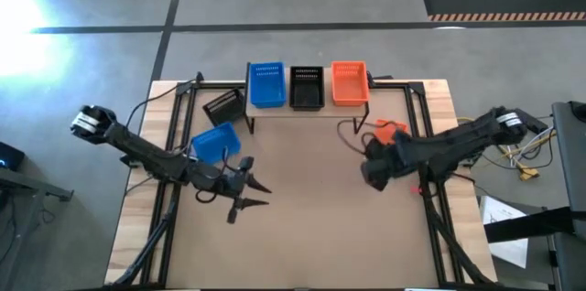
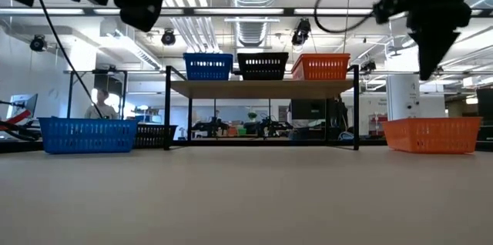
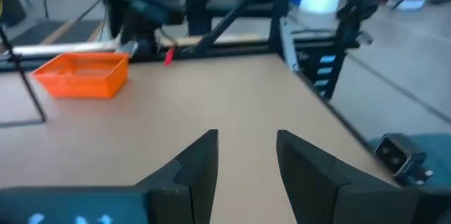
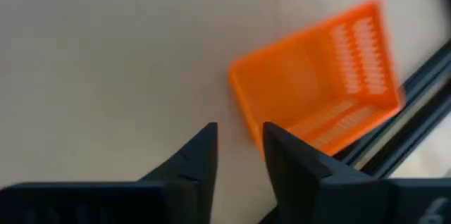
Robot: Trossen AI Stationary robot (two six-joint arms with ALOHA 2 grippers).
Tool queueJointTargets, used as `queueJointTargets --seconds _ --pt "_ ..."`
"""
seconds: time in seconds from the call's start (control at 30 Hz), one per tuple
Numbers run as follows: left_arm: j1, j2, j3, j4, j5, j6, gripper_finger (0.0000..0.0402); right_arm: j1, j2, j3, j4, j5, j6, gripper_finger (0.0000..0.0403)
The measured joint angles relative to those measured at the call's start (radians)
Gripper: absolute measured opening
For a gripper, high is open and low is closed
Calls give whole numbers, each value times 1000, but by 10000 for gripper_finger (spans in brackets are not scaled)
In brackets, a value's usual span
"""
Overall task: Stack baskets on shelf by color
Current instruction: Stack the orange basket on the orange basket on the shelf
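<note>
The shelf [image 1: 307, 111] stands at the table's far edge, carrying a blue [image 1: 265, 84], a black [image 1: 306, 87] and an orange basket [image 1: 348, 82] side by side. On the table sit a loose black basket [image 1: 222, 105], a blue basket [image 1: 215, 142] and an orange basket [image 4: 317, 97]. My right gripper [image 4: 239, 153] hovers open above the near-left corner of that orange basket, fingers pointing down, touching nothing. My left gripper [image 1: 258, 195] is open over bare table, near the blue basket.
The table's black frame rails [image 1: 423, 126] run close beside the loose orange basket. A cable [image 1: 352, 135] loops by the shelf's right leg. Bare tabletop [image 1: 311, 227] spreads across the middle and near side. A person [image 2: 98, 102] shows far behind the table.
</note>
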Motion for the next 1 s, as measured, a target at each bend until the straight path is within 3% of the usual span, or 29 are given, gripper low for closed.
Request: queueJointTargets --seconds 0.1,0.27,0.47,0.67,1.0 --pt "-24 14 -24 58 -5 0 130 -80 -66 -78 40 -86 -66 124" --pt "-33 47 -21 102 -30 5 130 -128 -109 -193 145 -96 -140 173" --pt "-33 81 -18 101 -30 5 130 -129 -72 -282 214 -59 -193 182" --pt "-32 93 -6 104 -42 10 130 -129 5 -295 218 -14 -234 146" --pt "-32 93 -1 104 -44 10 130 -132 124 -289 244 -61 -358 31"
